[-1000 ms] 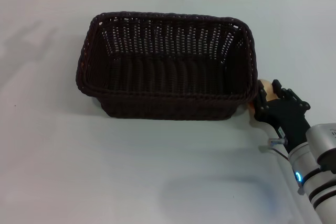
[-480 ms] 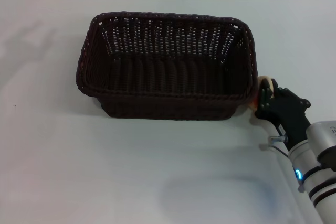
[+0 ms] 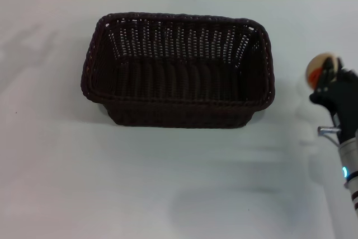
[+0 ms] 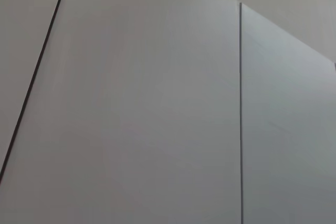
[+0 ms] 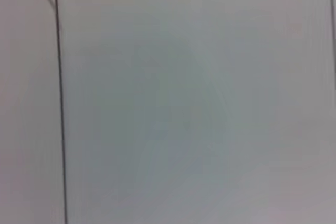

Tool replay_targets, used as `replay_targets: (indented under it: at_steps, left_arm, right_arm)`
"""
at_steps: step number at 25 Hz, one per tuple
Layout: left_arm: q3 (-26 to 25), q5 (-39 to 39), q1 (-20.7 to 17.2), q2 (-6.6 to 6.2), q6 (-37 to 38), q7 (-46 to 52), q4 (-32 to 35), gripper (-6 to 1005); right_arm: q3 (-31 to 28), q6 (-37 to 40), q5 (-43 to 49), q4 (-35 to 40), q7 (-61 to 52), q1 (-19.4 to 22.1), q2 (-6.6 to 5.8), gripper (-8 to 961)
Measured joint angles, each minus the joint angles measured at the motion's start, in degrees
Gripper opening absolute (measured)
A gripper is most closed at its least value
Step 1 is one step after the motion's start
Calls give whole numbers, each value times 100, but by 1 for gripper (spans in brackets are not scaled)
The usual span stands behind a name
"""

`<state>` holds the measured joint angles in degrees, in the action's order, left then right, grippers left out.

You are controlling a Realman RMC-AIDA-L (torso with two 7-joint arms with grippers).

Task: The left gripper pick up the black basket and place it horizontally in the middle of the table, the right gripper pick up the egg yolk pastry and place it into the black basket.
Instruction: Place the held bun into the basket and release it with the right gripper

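Wicker black basket (image 3: 178, 71) mid-table, egg yolk pastry (image 3: 321, 69) in right gripper (image 3: 331, 85) beside it.

one black basket (image 3: 178, 71), one egg yolk pastry (image 3: 320, 69), one right hand (image 3: 329, 85), one table (image 3: 112, 183)

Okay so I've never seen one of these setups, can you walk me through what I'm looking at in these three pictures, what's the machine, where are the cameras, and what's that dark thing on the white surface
This is a two-armed robot working at a white table. The wide picture comes from a camera on its head, looking forward and down. The other two come from cameras on its wrists; right now both show only pale flat panels with dark seam lines, nothing of the work.

The dark thing is the black basket, a woven tray resting upright on the table with nothing inside it.

At the right edge, the right gripper, a black claw on an arm with a blue light, holds the egg yolk pastry, a small pale ball with an orange patch, lifted clear of the table, to the right of the basket. The left arm is out of sight.
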<state>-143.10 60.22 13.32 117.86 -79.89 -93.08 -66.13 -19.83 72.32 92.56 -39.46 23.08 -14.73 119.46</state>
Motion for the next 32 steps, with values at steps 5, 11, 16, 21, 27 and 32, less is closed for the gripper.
replay_targets:
  at_steps: [5,11,16,21,27,32]
  left_arm:
    - [2,-10,-13,0,-3,0,-1,480]
    - [-2,-21,-13,0,-8,0,-4,480]
    - [-55,-21,-3,0,-9,0,2,480]
    - [-69,-21,3,0,-9,0,5,480]
    - [-120,-21,6,0,-31,0,-1,480]
    - [-130,-19,10,0,-49,0,5,480]
  right_arm:
    - [-9,661,32,-389,805,13,-31,67]
    - [92,1006,452,-749,1569,-44,-30,65]
    - [91,879,1227,-863,1569,-124,-28,63]
    - [71,440,1417,-1035,1564,-306,-35,67]
    - [-175,-616,1447,-1176,1417,-522,-86,72]
    - [-209,-788,1514,-1194,1359,-563,-94,176]
